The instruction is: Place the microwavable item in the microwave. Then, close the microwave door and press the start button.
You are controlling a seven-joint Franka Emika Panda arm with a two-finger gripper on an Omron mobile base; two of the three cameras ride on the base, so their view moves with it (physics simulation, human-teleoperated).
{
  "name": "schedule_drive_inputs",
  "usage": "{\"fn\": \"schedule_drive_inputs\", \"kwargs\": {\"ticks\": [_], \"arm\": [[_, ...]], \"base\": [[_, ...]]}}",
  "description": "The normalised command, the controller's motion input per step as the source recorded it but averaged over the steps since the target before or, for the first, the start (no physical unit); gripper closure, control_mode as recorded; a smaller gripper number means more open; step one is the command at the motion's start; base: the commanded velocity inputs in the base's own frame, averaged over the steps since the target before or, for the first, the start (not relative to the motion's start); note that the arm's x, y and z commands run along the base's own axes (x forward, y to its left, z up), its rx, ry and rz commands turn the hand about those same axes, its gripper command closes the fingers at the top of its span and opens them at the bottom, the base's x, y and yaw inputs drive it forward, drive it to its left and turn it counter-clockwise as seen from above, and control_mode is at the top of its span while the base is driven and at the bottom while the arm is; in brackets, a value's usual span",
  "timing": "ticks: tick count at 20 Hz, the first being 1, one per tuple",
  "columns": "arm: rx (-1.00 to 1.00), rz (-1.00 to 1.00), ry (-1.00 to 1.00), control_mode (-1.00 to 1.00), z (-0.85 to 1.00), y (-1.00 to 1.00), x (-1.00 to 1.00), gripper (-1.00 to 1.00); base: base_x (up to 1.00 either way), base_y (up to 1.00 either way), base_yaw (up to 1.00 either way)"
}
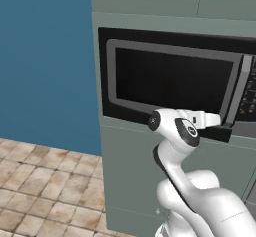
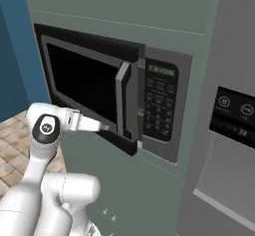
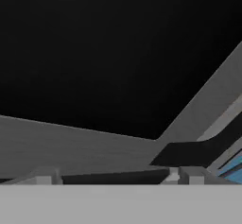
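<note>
While nearly shut, wide black-framed microwave door (image 2: 94, 88) pushed at lower edge by white two-finger gripper (image 1: 225, 130), fingers spread wide, holding nothing.

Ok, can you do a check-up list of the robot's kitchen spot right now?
Surface: tiled floor, bare.
Job's things: microwave set in grey cabinets; microwave door ajar, handle edge standing out from the keypad.
Clutter: nothing seen.
Grippers: gripper open, close against the door's lower part, holding nothing.
Cables: nothing seen.
Surroundings: blue wall to the left, grey fridge to the right.
</note>
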Motion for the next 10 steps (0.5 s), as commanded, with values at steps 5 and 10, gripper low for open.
{"fn": "schedule_drive_inputs", "kwargs": {"ticks": [5, 10], "arm": [[0.00, 0.23, -0.38, -1.00, 0.10, 0.00, 0.42, -1.00], [0.00, 0.23, -0.36, -1.00, 0.01, 0.00, 0.40, -1.00]], "base": [[0.00, 0.00, 0.00], [0.00, 0.00, 0.00]]}}
